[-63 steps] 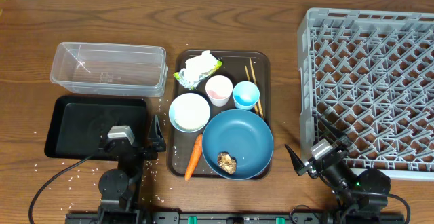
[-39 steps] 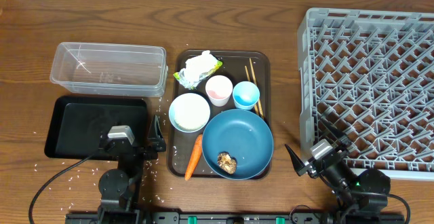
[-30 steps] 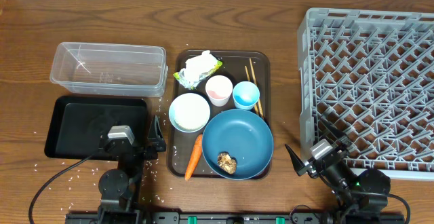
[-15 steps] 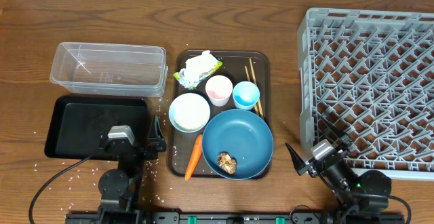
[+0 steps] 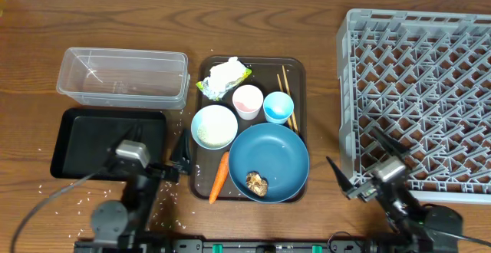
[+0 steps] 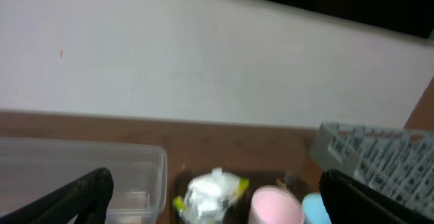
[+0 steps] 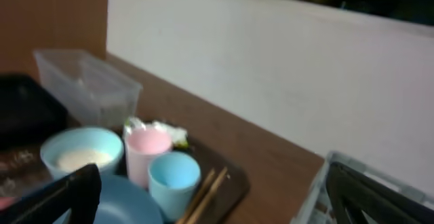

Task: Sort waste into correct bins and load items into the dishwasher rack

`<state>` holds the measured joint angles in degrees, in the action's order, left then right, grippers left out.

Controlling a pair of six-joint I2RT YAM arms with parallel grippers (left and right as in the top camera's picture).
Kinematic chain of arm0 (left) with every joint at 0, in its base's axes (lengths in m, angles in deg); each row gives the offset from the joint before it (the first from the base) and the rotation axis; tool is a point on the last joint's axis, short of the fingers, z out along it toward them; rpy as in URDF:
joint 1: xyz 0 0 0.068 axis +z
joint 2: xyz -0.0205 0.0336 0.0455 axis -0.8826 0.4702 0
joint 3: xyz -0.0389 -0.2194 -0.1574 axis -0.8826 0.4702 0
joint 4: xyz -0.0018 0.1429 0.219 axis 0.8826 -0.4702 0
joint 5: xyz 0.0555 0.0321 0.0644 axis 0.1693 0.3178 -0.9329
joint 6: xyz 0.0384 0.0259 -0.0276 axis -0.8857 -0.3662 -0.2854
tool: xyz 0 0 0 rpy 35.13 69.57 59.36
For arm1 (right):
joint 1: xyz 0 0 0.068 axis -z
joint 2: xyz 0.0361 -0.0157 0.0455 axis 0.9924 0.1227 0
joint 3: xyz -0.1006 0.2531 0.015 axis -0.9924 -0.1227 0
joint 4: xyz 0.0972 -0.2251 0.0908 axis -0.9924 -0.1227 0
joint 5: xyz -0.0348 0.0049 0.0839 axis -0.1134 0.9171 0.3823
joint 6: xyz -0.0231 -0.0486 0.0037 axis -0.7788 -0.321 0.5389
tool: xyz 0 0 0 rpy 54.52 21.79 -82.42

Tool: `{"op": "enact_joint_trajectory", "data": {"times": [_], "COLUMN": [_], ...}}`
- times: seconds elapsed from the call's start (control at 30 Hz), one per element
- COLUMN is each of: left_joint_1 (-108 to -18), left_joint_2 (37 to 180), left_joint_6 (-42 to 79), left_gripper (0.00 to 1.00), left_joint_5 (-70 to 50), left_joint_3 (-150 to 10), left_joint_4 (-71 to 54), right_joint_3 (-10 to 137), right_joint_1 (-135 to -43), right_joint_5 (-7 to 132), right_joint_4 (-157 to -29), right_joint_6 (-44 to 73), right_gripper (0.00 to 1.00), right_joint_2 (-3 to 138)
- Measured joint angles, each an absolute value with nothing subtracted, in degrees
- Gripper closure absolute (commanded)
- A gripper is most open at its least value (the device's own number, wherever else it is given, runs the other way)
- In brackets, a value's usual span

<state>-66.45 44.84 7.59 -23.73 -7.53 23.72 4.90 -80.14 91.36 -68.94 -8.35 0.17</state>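
Observation:
On the brown serving tray (image 5: 298,73) lie the wrapper (image 5: 225,78), pink cup (image 5: 247,101), light-blue cup (image 5: 278,107), chopsticks (image 5: 286,83), white bowl (image 5: 214,126), carrot (image 5: 219,176) and the blue dish (image 5: 272,155) with the food scrap (image 5: 257,183) on it. The clear tub (image 5: 123,77) and black tray (image 5: 88,138) lie to its left, the grey rack (image 5: 422,92) to its right. My left gripper (image 5: 153,152) hangs open over the black tray's near right corner. My right gripper (image 5: 362,161) stands open at the rack's near left corner. Neither holds anything.
The left wrist view looks past wide-apart fingers (image 6: 81,193) at the wrapper (image 6: 210,190) and pink cup (image 6: 274,207), with a white wall behind. The right wrist view shows both cups (image 7: 174,180), the chopsticks (image 7: 207,197) and the rack's edge (image 7: 319,197). White crumbs dot the table near the left arm.
Both arms have shifted in the last half second: both wrists have mainly risen. Both grippers stay open. Nothing on the table has moved.

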Motion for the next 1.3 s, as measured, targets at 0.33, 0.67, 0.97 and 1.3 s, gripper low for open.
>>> {"op": "enact_joint_trajectory", "data": {"times": [0.33,0.67,0.97,1.3], "left_joint_1": [-66.45,-66.45,-70.60,-79.50], "left_joint_2": [75.83,99.07,107.70,118.72], "left_joint_6": [7.57,8.12,9.19,9.56], "left_gripper": [0.02,0.02,0.02,0.04], "left_joint_5": [-20.97,-18.15,-13.83,-19.27], "left_joint_3": [-43.31,-63.24,-63.24,-63.24], "left_joint_4": [-8.63,-25.59,-23.25,-17.50], "right_joint_3": [33.24,54.71,54.73,54.95], "right_joint_1": [-80.14,-80.14,-80.14,-80.14], "right_joint_5": [90.97,92.19,93.66,93.00], "right_joint_4": [-91.41,-109.20,-111.78,-112.55], "right_joint_6": [-4.20,-3.08,-1.42,2.12], "right_gripper": [0.01,0.01,0.01,0.01], "right_joint_2": [26.15,54.04,59.55,59.55]}}
